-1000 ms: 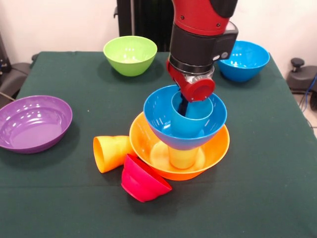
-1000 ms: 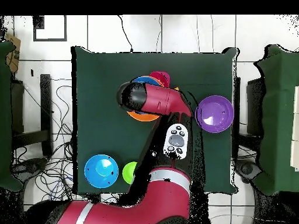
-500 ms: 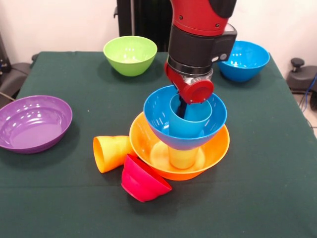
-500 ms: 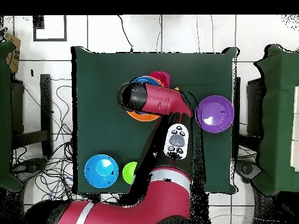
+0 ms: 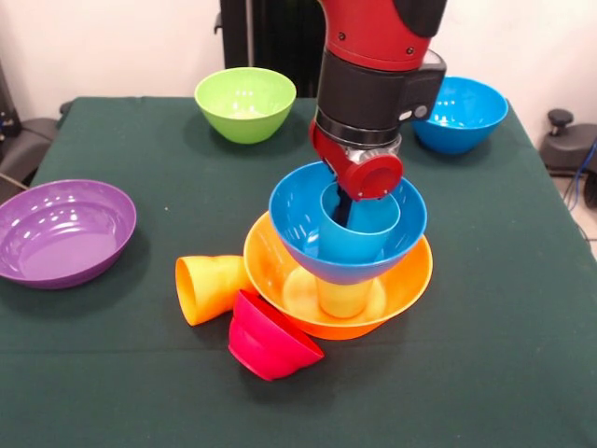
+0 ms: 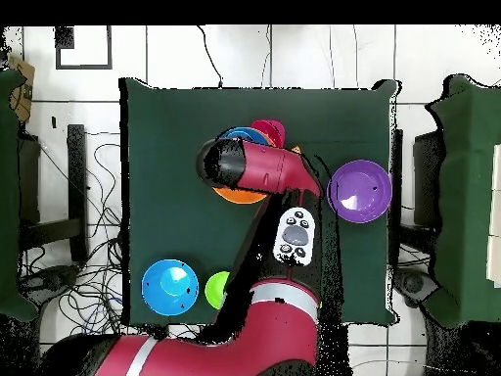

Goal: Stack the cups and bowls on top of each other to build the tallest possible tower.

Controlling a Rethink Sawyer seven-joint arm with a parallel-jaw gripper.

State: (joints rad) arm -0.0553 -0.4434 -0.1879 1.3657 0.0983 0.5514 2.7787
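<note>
- Change from the earlier frames: the blue cup (image 5: 359, 229) sits at about the same height inside the blue bowl (image 5: 347, 224), and the arm's wrist has shifted a little sideways. The other items have not moved.
- End effector (image 5: 343, 207): it reaches down into the blue cup; only a dark finger shows at the cup's inner wall, under the red round wrist cap. It is set to close, but whether it is clamped on the cup's wall cannot be told.
- Tower (image 5: 340, 252): near the middle of the worktop (image 5: 131, 373), toward its front edge in the front view. The large orange bowl (image 5: 410, 271) is lowest. A yellowish cup (image 5: 343, 297) stands in it, the blue bowl rests on that cup, and the blue cup is inside the blue bowl.
- Surroundings, front view: an orange cup (image 5: 210, 287) lies on its side, touching the orange bowl's left rim. A red bowl (image 5: 270, 338) lies tipped just in front of it, against the orange bowl.
- A purple bowl (image 5: 61, 231) sits at the left edge. A green bowl (image 5: 244, 103) and a second blue bowl (image 5: 462, 114) stand upright near the back edge, well apart from the tower.
- Arm pose: the arm (image 6: 264, 171) comes down near vertical over the tower. In the overhead view it covers most of the tower.
</note>
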